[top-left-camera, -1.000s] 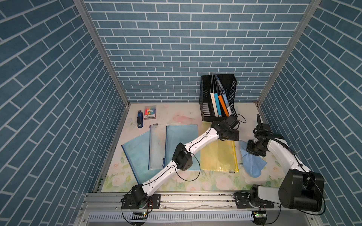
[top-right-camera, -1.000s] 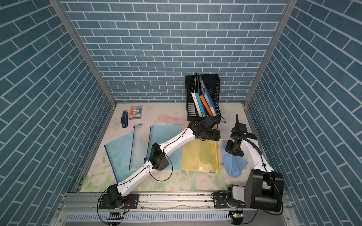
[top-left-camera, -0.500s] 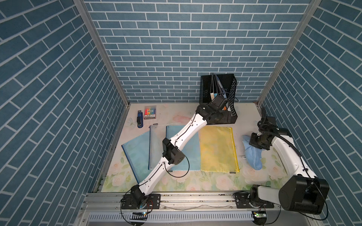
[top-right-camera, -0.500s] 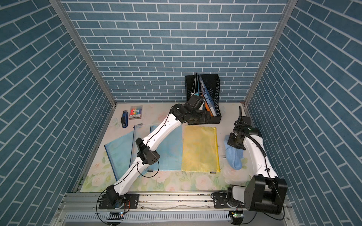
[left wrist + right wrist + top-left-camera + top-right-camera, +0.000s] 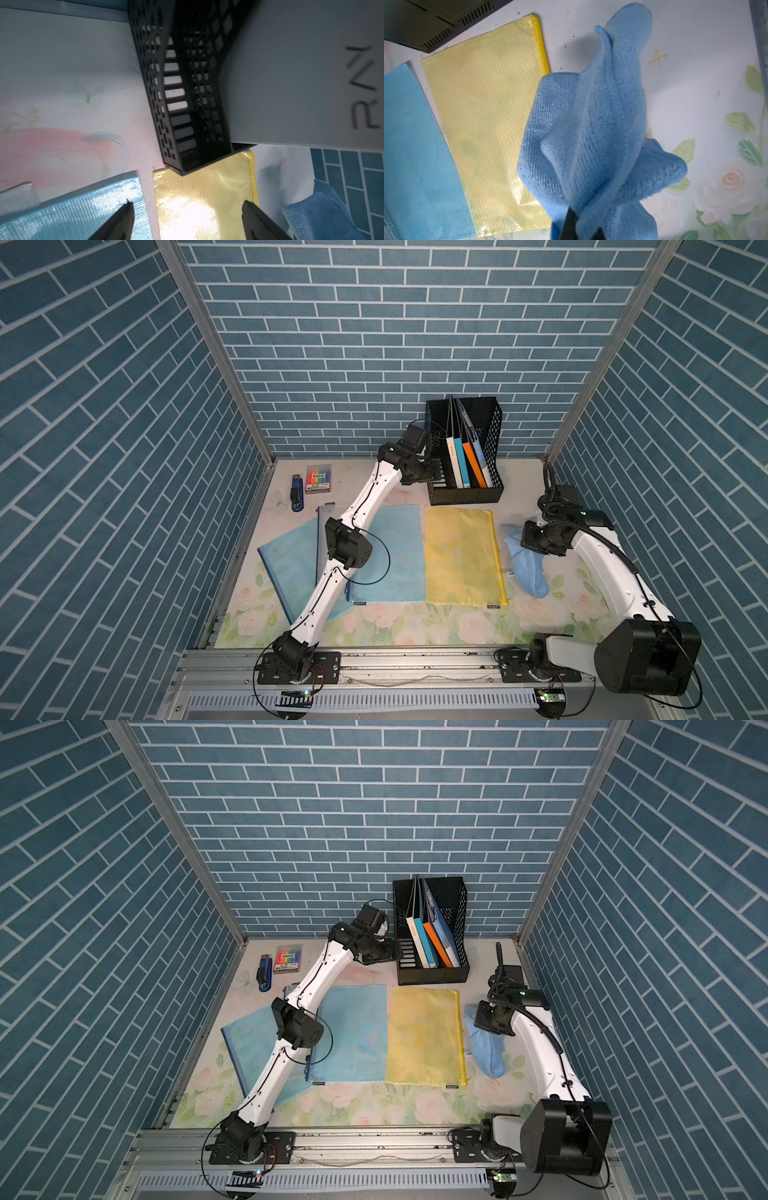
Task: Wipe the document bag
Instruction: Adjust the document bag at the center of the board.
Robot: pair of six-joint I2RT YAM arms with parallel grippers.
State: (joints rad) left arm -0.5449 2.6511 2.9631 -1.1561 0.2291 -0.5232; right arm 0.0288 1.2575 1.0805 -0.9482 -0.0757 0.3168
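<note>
The yellow mesh document bag [image 5: 461, 556] [image 5: 424, 1036] lies flat at the middle of the floral mat, zip edge to the right. My left gripper [image 5: 430, 477] [image 5: 187, 205] hovers open and empty beyond the bag's far edge, beside the black rack; the wrist view shows the bag [image 5: 205, 203] below its spread fingers. A blue cloth [image 5: 525, 568] [image 5: 591, 124] hangs crumpled to the right of the bag and trails onto the mat. My right gripper [image 5: 532, 541] [image 5: 581, 226] is shut on the cloth. The bag [image 5: 483, 116] shows beside the cloth, apart from it.
Two blue mesh bags [image 5: 390, 556] [image 5: 291, 568] overlap left of the yellow one, under my left arm. A black file rack [image 5: 465, 493] with books stands at the back. A stapler [image 5: 296, 499] and a pen pack [image 5: 318, 480] lie back left. Walls stand close to the right.
My left gripper has left the yellow bag's far right corner and moved back and left, beside the rack. The bag now lies square. My right gripper has raised the cloth slightly.
</note>
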